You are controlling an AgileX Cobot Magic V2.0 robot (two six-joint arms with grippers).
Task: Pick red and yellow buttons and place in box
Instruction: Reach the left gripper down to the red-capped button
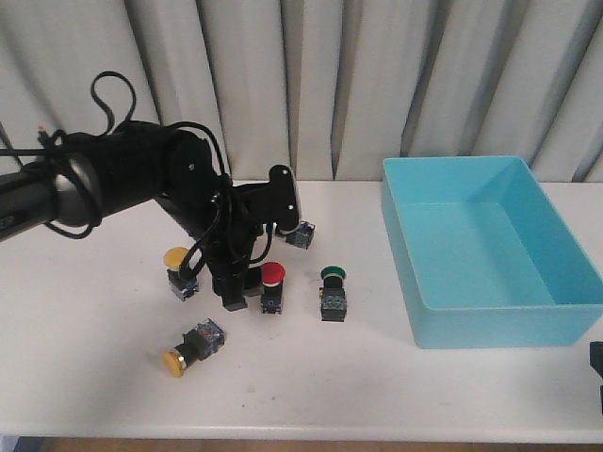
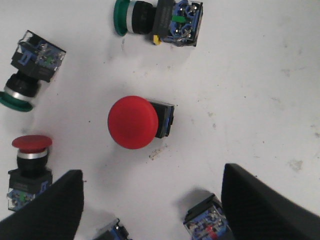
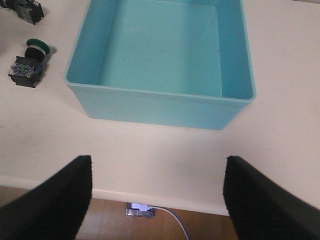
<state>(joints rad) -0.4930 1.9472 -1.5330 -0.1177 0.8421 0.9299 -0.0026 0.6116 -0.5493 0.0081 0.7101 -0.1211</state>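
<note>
I was at the picking step: my left jaws hung spread wide and empty over the cluster of switches on the tabletop, with a red button lying almost straight below them, not quite centred in the gap. I judged the next move to be a short drop with a slight shift so the jaws would straddle that red cap and its dark body, then a close, taking care not to knock the switch bodies that crowded the edge of the view near each jaw. My right jaws were parted too, holding nothing, parked over the near edge of the tabletop in front of the blue box, which stood empty at the right, well apart from the buttons. The front view showed what my left wrist could not: two yellow buttons, one upright beside my arm and one tipped on its side nearer the front, and the box itself. My left wrist view showed a second red button and two green ones, partly hidden by my arm from the front.
</note>
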